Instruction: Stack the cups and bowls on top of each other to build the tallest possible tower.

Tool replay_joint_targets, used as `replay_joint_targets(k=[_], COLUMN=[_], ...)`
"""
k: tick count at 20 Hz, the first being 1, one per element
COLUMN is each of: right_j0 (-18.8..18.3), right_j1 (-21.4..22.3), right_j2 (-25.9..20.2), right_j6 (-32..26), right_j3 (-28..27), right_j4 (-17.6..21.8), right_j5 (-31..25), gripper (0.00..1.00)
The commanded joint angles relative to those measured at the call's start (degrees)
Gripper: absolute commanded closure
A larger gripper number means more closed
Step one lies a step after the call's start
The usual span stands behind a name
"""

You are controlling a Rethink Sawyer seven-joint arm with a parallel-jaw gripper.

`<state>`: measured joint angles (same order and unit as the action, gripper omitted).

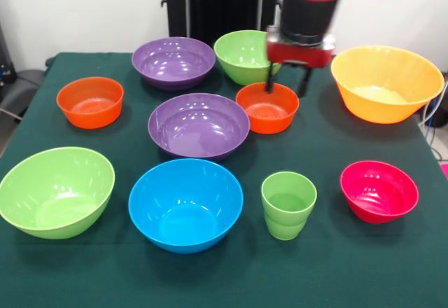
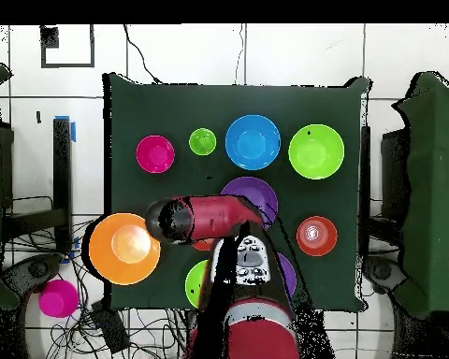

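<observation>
My gripper (image 1: 287,84) is open and empty. It hangs low over the far rim of a small orange-red bowl (image 1: 267,108): one finger (image 1: 269,82) is at the rim, the other is just outside to the right. Around it stand a lime-green bowl (image 1: 245,54), the large orange bowl (image 1: 386,84), two purple bowls (image 1: 173,61) (image 1: 199,124), a second orange-red bowl (image 1: 89,101), a blue bowl (image 1: 185,203), a second lime-green bowl (image 1: 56,190) and a pink-red bowl (image 1: 379,190). The light-green cup (image 1: 288,204) stands upright by itself. Nothing is stacked. In the overhead view the arm (image 2: 214,217) hides the gripper.
All the bowls stand open side up on the dark green cloth (image 1: 329,266). In the overhead view a pink round object (image 2: 58,297) and cables lie on the floor beside the table, near the large orange bowl (image 2: 124,248).
</observation>
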<state>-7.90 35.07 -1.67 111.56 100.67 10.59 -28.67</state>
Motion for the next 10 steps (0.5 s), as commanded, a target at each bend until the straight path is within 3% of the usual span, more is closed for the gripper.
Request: replay_joint_targets(k=[1, 7, 10], right_j0=[-5.7, -7.2, -6.5], right_j1=[-6.4, -5.9, -1.2], right_j2=[-11.5, -13.7, -15.0], right_j6=[-19.1, -15.7, -10.8], right_j3=[-5.0, -4.2, 1.6], right_j4=[10.8, 14.2, 11.6], right_j5=[-3.9, -4.4, -6.9], gripper=[0.00, 0.00, 0.00])
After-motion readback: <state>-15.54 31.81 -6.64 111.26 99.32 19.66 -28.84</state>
